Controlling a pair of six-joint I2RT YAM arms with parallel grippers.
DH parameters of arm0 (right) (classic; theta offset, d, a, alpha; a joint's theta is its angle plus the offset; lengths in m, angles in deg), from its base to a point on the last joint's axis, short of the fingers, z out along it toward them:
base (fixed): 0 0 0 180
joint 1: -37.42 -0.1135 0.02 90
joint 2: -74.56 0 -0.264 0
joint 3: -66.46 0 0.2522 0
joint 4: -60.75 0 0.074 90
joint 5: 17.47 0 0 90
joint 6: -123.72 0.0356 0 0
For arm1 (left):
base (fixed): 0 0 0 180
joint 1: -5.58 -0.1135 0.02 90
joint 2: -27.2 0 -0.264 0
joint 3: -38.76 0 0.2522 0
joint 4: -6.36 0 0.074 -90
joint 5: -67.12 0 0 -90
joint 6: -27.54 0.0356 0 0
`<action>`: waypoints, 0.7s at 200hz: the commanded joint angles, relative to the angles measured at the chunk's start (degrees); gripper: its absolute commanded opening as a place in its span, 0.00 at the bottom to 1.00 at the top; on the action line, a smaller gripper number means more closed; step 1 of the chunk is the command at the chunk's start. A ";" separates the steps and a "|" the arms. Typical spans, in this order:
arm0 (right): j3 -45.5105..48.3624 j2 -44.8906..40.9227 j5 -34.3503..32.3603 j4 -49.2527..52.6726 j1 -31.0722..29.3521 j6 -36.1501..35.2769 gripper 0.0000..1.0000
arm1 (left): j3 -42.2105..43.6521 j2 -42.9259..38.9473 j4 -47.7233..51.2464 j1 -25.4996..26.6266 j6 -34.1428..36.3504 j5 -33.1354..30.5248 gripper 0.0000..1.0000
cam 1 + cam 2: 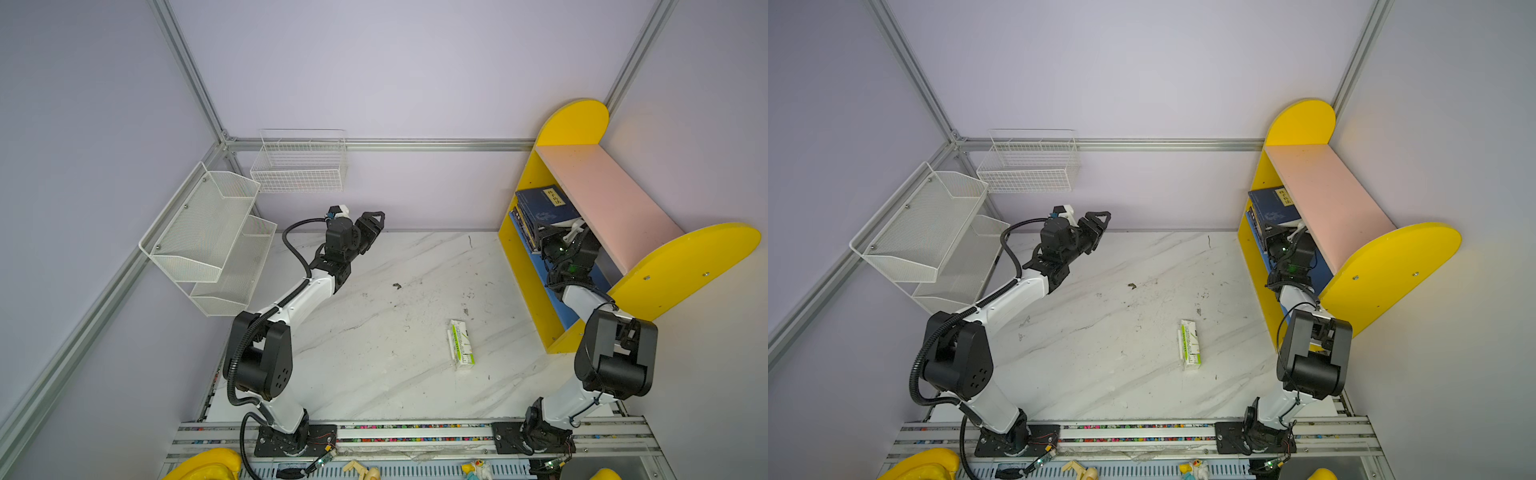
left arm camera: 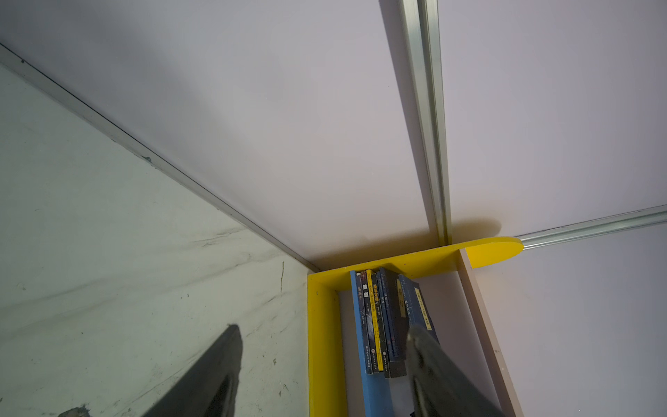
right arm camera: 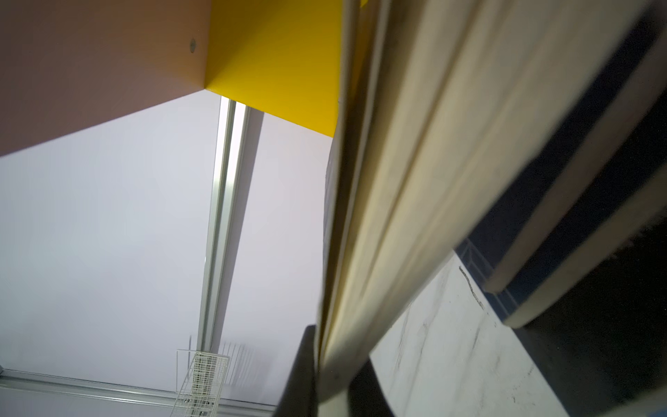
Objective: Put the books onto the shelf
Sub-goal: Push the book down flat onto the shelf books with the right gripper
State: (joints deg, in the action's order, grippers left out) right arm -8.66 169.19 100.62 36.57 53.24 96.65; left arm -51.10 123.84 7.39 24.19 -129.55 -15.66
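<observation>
- Right gripper [image 1: 544, 230] is sitting inside the shelf [image 1: 602, 195], btw the pink upper board & the blue lower board. Its jaws are pressed together, pinching the near edge of the navy book [image 1: 544, 203].
- Right wrist view is showing the pinch up close: the navy book's [image 3: 346, 289] cream page edge is sitting btw the two dark fingers [image 3: 301, 364]. More page blocks are lying just beside it.
- Books [image 2: 382, 325] are standing in a row on the blue lower board, spines facing out, leaning vs. the far yellow end panel.
- In both top views the navy book w/ a tan label [image 1: 1273, 205] is lying tilted on the outer side of that row.
- Left gripper [image 1: 374, 224] is hovering above the back-left part of the table [image 1: 374, 332], jaws spread wide & holding nothing. It's pointing toward the shelf, well apart from it.
- Left wrist view is showing its fingers [image 2: 216, 372] standing apart, w/ marble tabletop & the shelf corner beyond them.
- Green-and-white carton [image 1: 461, 345] is lying flat on the table btw the two arms, nearer the shelf but apart from it.
- White mesh rack [image 1: 208, 232] & wire basket [image 1: 299, 166] are sitting at back left, away from both grippers.
</observation>
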 commanded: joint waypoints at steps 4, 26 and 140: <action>-2.27 -0.78 -0.67 -8.23 0.88 -0.03 0.01 | 2.17 -2.51 -1.68 -0.64 -0.91 0.25 0.71; -4.30 0.87 -0.56 -7.44 1.41 0.36 0.01 | 2.27 -2.60 -1.48 -0.76 -0.94 0.44 0.71; -14.93 7.11 -3.27 11.54 1.41 -9.41 0.02 | 3.41 -3.17 -0.70 -1.64 -2.01 0.57 0.71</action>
State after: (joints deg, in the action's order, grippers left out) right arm -20.44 176.93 98.70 49.47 53.85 89.96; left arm -49.40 123.19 7.91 22.94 -130.86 -15.61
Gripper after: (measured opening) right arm 0.125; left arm 0.708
